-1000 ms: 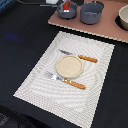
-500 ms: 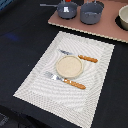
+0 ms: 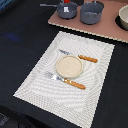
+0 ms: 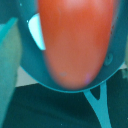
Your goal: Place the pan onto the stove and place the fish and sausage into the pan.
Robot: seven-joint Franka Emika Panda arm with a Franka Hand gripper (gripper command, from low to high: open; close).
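Note:
The blue-grey pan (image 3: 67,10) stands on the pinkish-brown stove (image 3: 102,27) at the back, its thin handle (image 3: 47,5) pointing to the exterior view's left. In the wrist view the red sausage (image 4: 75,40) fills the middle, very close and blurred, over the pan's inside (image 4: 30,65). The white fish (image 4: 35,30) lies in the pan beside it. My gripper (image 4: 75,75) appears shut on the sausage, though its fingers are not clearly seen. In the exterior view only a red bit of the sausage (image 3: 65,1) shows at the top edge above the pan.
A larger grey pot (image 3: 92,12) stands on the stove next to the pan. A pale bowl (image 3: 123,17) sits at the exterior view's right edge. A striped placemat (image 3: 35,85) holds a beige plate (image 3: 68,66), a fork (image 3: 65,81) and a knife (image 3: 82,57).
The red sausage and the gripper above the pan have moved level towards the exterior view's top edge. Pan, pot and place setting have not moved.

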